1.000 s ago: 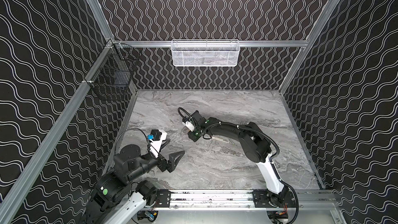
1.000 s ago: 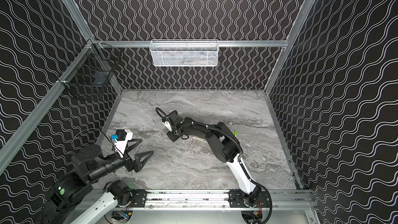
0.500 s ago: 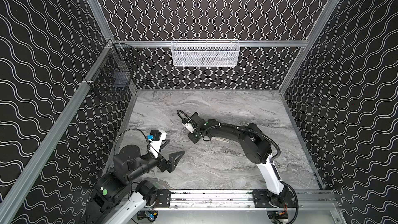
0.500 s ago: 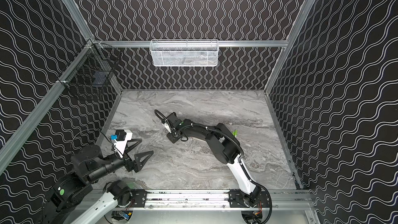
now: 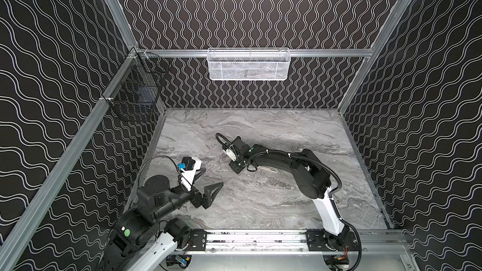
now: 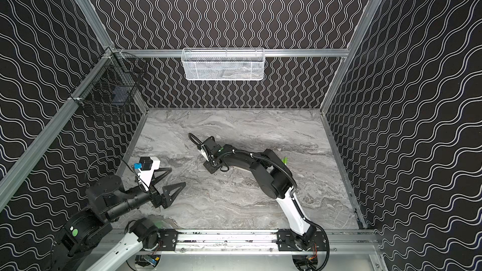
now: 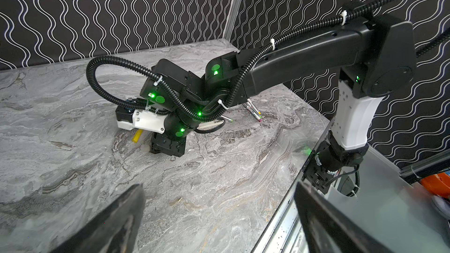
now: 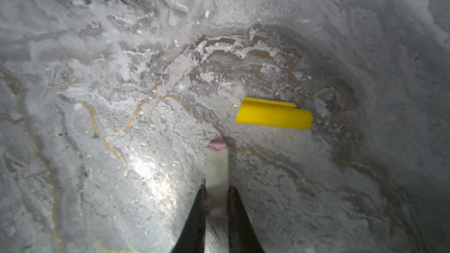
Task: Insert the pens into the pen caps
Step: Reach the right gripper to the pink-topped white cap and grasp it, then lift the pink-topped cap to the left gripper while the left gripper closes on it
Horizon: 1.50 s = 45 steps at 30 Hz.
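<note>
A grey marbled tabletop (image 5: 260, 204) sits boxed in by black walls (image 5: 260, 9) with wavy white lines; a white mesh basket (image 5: 247, 65) hangs on the back rail and a black wire basket (image 5: 135, 95) sits in the left corner. The right arm reaches low across the middle, wrist bent downward, and the right gripper (image 8: 216, 191) is clamped on a pale pen (image 8: 216, 166) whose pink tip seems to touch the surface. A yellow cap (image 8: 274, 113) lies flat near that tip, apart from it. Other pens (image 7: 253, 110) lie beneath the right forearm. The left gripper (image 5: 212, 177) hovers near the front left, jaws spread wide and empty.
</note>
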### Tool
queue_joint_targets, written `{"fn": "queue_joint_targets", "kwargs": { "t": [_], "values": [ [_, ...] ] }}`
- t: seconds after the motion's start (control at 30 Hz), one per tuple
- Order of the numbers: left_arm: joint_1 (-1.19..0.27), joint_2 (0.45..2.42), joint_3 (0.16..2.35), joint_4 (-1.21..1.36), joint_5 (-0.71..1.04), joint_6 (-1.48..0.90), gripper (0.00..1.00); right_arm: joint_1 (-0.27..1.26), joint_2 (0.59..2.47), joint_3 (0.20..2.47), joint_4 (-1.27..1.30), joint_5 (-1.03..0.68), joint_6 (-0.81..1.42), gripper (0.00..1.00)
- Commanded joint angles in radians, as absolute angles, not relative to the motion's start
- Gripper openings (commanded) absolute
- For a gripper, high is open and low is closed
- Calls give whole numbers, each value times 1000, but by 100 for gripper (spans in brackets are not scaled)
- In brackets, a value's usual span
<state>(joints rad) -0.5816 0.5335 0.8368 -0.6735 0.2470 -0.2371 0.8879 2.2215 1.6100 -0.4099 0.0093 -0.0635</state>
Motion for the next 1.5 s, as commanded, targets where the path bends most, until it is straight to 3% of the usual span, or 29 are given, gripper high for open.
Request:
{"fn": "queue_joint_targets", "kwargs": {
  "t": [0.0, 0.4, 0.83, 1.07, 1.47],
  "values": [
    [-580, 531, 834, -643, 241, -258, 99, 890, 2213, 1579, -607, -52, -51, 14],
    [-580, 576, 834, -633, 259, -285, 99, 890, 1829, 1301, -342, -170, -31, 13],
    [-578, 753, 820, -582, 415, -314, 97, 917, 1462, 1119, -182, -293, -30, 13],
    [-553, 793, 808, -551, 475, -335, 96, 981, 1417, 1138, -172, -256, -34, 13],
    [-317, 828, 667, -293, 765, -534, 84, 1083, 1430, 1158, -153, -91, 1, 11]
  ]
}}
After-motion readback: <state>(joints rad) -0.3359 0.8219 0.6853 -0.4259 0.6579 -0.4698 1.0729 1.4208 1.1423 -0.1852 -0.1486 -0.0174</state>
